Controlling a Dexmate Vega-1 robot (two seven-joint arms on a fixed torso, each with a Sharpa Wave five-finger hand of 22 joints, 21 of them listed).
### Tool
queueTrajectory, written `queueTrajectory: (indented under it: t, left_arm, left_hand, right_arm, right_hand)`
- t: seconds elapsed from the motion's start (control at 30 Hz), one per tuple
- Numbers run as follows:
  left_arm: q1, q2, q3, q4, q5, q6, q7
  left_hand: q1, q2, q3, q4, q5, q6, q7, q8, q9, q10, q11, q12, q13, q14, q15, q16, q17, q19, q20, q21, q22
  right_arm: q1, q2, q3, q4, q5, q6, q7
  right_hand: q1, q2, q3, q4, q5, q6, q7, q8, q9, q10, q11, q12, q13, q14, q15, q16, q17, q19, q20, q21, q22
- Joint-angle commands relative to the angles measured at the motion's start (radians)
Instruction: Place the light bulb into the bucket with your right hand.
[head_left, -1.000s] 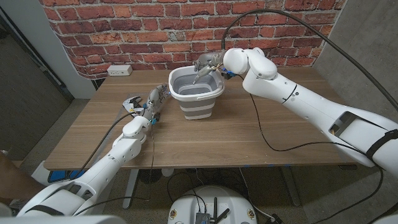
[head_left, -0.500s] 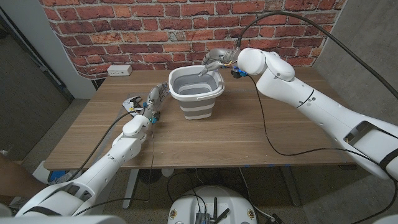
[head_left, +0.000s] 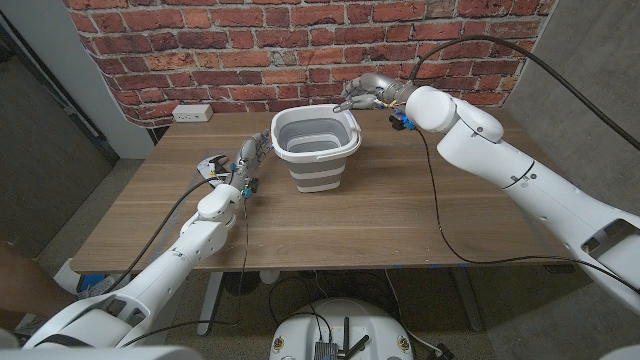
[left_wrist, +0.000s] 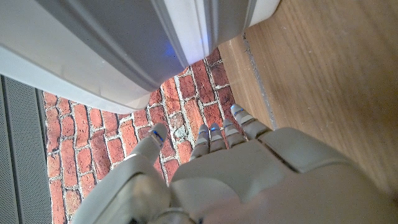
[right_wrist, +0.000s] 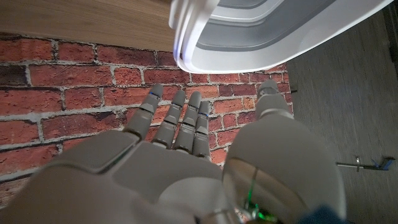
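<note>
Right hand (head_left: 362, 92) hovers w/ fingers spread & nothing in it, just behind the far right rim of the white-and-grey collapsible plastic bucket (head_left: 316, 150); light bulb can't be made out; left hand (head_left: 247, 160), open, beside bucket's left wall.

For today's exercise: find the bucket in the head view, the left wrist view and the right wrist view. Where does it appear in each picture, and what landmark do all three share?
Head view: the bucket stands at the table's far middle, between the two hands.
Left wrist view: its grey-and-white wall spans the top, above the left hand.
Right wrist view: its white rim fills the upper right, above the right hand.
Shared landmark: the red brick wall.
</note>
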Motion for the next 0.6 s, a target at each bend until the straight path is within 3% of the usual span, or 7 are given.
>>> queueTrajectory:
  t: [0.03,0.17,0.37,0.6]
  left_arm:
    - [0.007,0.009,-0.005,-0.014,0.003,0.006,0.013]
    - [0.001,0.012,-0.006,-0.011,0.002,0.007,0.007]
    - [-0.015,0.002,-0.006,0.019,-0.004,-0.003,-0.009]
    - [-0.017,-0.004,-0.008,0.035,-0.005,-0.015,-0.009]
  left_hand:
    - [0.007,0.079,0.002,-0.002,0.002,0.0,-0.004,0.003,0.003,0.006,-0.002,0.001,0.004,0.003,0.001,0.008,0.003,-0.003,-0.02,0.003,0.006]
    - [0.008,0.079,0.002,-0.002,0.002,-0.007,-0.008,0.001,0.003,0.006,-0.005,0.001,0.005,0.004,0.001,0.008,0.003,-0.002,-0.019,0.004,0.006]
    - [0.008,0.079,0.002,-0.003,0.002,-0.009,-0.009,0.0,0.003,0.006,-0.006,0.001,0.005,0.004,0.0,0.008,0.003,-0.002,-0.02,0.004,0.006]
    - [0.008,0.08,0.002,-0.002,0.002,-0.01,-0.008,0.001,0.003,0.005,-0.004,0.0,0.005,0.004,0.0,0.008,0.004,-0.002,-0.02,0.004,0.006]
  right_arm:
    - [-0.123,-0.032,0.09,-0.008,0.135,0.03,-0.192]
    - [-0.146,-0.029,0.107,0.013,0.176,0.052,-0.236]
    - [-0.18,-0.027,0.13,0.039,0.229,0.097,-0.299]
    - [-0.213,-0.007,0.152,0.075,0.3,0.121,-0.355]
  right_hand:
    - [-0.017,0.003,0.001,0.005,0.007,0.011,0.004,-0.001,-0.002,-0.009,0.011,-0.011,-0.002,-0.007,0.0,0.0,0.0,0.031,-0.014,0.009,0.003]
    - [-0.027,0.006,-0.002,0.006,0.008,-0.006,0.003,-0.012,-0.004,-0.026,0.014,-0.021,-0.006,-0.018,-0.002,-0.007,-0.002,0.038,-0.031,0.007,0.003]
    - [-0.069,0.012,-0.016,0.015,0.005,-0.043,-0.008,-0.042,-0.015,-0.071,0.03,-0.05,-0.022,-0.063,0.025,-0.032,-0.009,0.037,-0.041,-0.003,0.004]
    - [-0.11,0.031,-0.024,0.035,0.0,-0.032,-0.007,-0.047,-0.02,-0.081,0.035,-0.06,-0.032,-0.078,0.035,-0.043,-0.011,0.028,-0.045,-0.01,0.004]
